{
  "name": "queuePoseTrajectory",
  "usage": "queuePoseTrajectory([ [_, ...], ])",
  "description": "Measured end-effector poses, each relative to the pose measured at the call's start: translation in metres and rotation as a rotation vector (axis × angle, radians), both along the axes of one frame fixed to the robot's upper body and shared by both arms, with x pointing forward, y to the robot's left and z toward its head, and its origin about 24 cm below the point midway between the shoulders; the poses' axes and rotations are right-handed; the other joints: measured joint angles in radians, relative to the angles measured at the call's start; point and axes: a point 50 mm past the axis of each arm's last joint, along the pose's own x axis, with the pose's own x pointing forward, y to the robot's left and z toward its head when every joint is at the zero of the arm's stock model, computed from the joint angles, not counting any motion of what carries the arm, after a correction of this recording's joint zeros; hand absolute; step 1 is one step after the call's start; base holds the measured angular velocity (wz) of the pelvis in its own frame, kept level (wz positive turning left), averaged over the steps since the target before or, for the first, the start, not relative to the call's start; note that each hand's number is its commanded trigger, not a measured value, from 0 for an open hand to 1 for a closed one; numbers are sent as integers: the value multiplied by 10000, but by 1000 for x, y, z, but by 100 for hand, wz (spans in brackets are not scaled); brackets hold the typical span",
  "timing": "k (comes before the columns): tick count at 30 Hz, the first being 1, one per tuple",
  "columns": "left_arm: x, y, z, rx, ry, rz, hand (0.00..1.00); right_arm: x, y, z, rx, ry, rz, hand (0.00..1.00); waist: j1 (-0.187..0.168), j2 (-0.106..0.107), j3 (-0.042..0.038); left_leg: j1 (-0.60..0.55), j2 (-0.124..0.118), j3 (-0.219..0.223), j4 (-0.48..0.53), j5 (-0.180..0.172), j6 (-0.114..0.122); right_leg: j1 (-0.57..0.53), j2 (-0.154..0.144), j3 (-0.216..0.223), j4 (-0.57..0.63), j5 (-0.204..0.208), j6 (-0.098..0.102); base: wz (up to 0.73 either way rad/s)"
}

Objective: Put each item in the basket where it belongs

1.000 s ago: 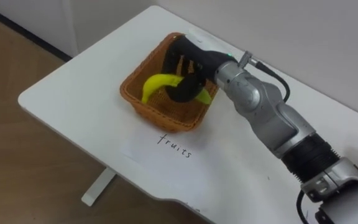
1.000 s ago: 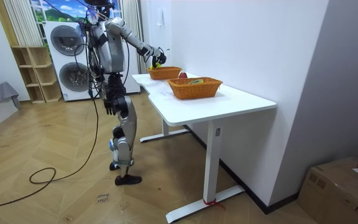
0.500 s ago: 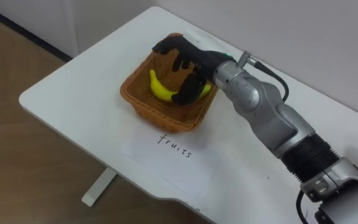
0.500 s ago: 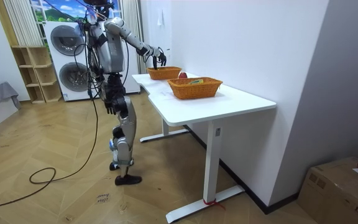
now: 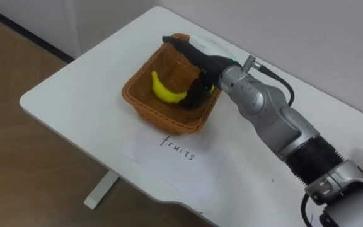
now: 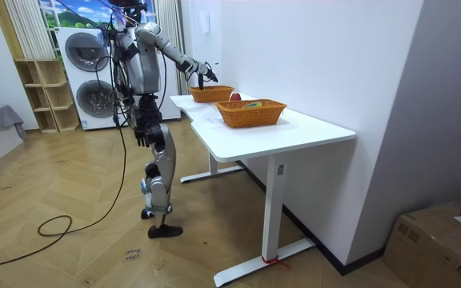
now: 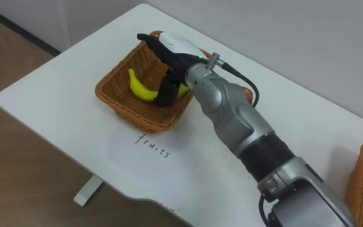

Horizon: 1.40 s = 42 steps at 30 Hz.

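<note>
A yellow banana [image 5: 162, 90] lies inside the woven fruit basket [image 5: 145, 108] near the table's left end. My right hand [image 5: 201, 62] hovers over the basket's far right side, open, with straight fingers pointing across the rim and the thumb hanging down beside the banana. Nothing is held in it. In the room view I stand at the table's far end with the right arm stretched over that basket [image 6: 212, 94]. My left hand [image 6: 140, 136] hangs by my hip.
A white paper label [image 5: 172, 154] lies in front of the fruit basket. A second woven basket [image 6: 250, 113] with several items stands further along the white table [image 6: 310, 132], with a red fruit [image 6: 234, 97] behind it. The table's near edge drops to wooden floor.
My right hand let go of the banana, which dropped into the basket. The fingers went from curled to straight, and the hand stayed over the basket.
</note>
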Motion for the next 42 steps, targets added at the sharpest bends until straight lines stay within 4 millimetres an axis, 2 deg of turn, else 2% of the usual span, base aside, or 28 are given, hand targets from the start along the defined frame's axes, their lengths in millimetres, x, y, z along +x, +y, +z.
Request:
queuePoseTrajectory([
  [13, -5, 0, -1, -183, 199, 41, 0, 1, -3, 1, -59, -71, -71, 0, -135, -9, -7, 37, 1, 32, 9, 0, 0, 68, 12, 76, -1, 0, 0, 0],
  [19, -15, 1, -3, -155, 432, 271, 0, 2, -8, 4, 279, 2, -209, 0, -260, 6, -4, 59, 1, -8, 22, -1, 0, 140, -10, -5, -1, 0, 0, 2],
  [23, -23, 2, -3, -112, 622, 404, 0, 6, -18, 11, 818, -95, -505, 0, -475, 107, -15, 8, -14, -75, 109, -2, 1, 164, -23, -45, 2, 0, 0, 6],
  [25, -23, 1, -4, -146, 603, 475, 0, 8, -24, 18, 1338, -327, -799, 0, -580, 237, -48, -3, -22, -115, 129, -3, 0, 178, -31, -64, 12, 1, 0, 7],
  [27, -27, 3, -3, -140, 638, 631, 0, 11, -33, 24, 2032, -628, -1200, 0, -669, 425, -169, 11, -40, -132, 120, -2, 0, 199, -32, -75, 20, 0, 0, 2],
  [30, -30, 3, -3, -141, 646, 665, 0, 13, -45, 31, 2730, -976, -1723, 0, -753, 508, -251, 35, -75, -136, 121, 0, -3, 222, -29, -118, 19, -1, -1, 0],
  [35, -38, 1, -3, -188, 660, 820, 0, 15, -61, 35, 3741, -1237, -2557, 0, -970, 585, -197, 217, -79, -110, 111, 0, -3, 324, -29, -1, 16, -1, -1, -1],
  [42, -45, -3, -5, -315, 846, 885, 0, 15, -83, 35, 5212, -1292, -3681, 0, -1429, 647, -177, 233, -103, -242, 136, -3, 1, 457, -33, -31, 12, -2, 2, 4],
])
